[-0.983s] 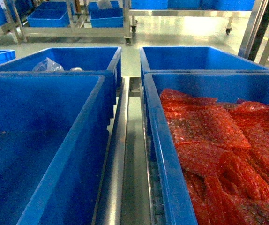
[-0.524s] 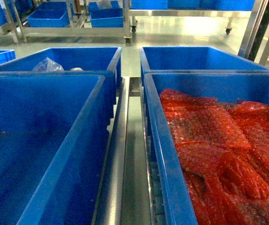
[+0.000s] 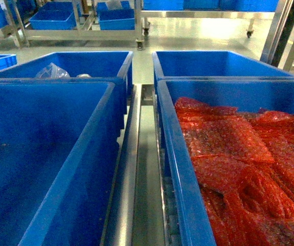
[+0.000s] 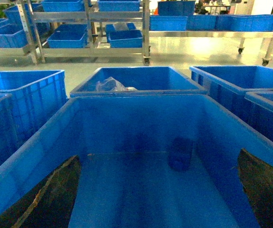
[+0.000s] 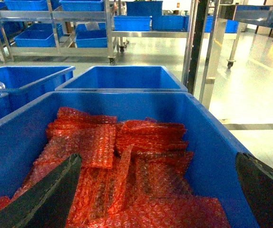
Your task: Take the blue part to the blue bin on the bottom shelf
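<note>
Blue part (image 4: 180, 153) lies beyond left gripper's (image 4: 158, 190) spread fingers (image 4: 46, 194).

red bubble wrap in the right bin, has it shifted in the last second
No. In the head view the red bubble wrap lies in the same folds against the near right bin's rim as before, and the steel rail beside it has not moved either.

You look across a glossy pale floor (image 3: 198, 36) (it glares with light) toward wheeled steel racks (image 4: 91, 28) loaded with blue crates (image 4: 67, 38).
</note>
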You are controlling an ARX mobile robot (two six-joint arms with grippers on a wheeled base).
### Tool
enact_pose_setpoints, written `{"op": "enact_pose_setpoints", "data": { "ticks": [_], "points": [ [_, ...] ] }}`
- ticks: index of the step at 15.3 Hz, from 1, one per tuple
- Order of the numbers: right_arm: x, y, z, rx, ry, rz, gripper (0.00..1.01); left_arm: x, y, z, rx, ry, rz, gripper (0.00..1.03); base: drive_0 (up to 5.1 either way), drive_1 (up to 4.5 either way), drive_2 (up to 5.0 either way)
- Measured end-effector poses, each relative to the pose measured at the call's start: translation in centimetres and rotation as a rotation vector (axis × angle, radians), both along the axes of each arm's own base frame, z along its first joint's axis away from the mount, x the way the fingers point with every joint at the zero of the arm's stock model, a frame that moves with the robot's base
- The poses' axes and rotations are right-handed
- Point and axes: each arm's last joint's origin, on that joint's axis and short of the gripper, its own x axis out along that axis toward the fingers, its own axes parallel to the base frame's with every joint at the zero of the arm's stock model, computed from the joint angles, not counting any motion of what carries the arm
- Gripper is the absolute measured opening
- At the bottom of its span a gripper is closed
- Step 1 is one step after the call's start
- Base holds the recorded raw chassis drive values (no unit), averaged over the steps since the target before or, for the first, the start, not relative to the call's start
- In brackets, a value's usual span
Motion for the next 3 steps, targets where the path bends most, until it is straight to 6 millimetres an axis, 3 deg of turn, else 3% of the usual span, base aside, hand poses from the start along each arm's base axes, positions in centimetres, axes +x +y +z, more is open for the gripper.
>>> {"op": "enact_pose_setpoints", "data": {
  "ticks": [3],
  "points": [
    [0.00,0.00,0.00,0.000,0.000,0.000,0.98,0.00,0.00,0.00,0.000,0.000,0.000,0.98,0.0,0.00,0.0]
  ]
}}
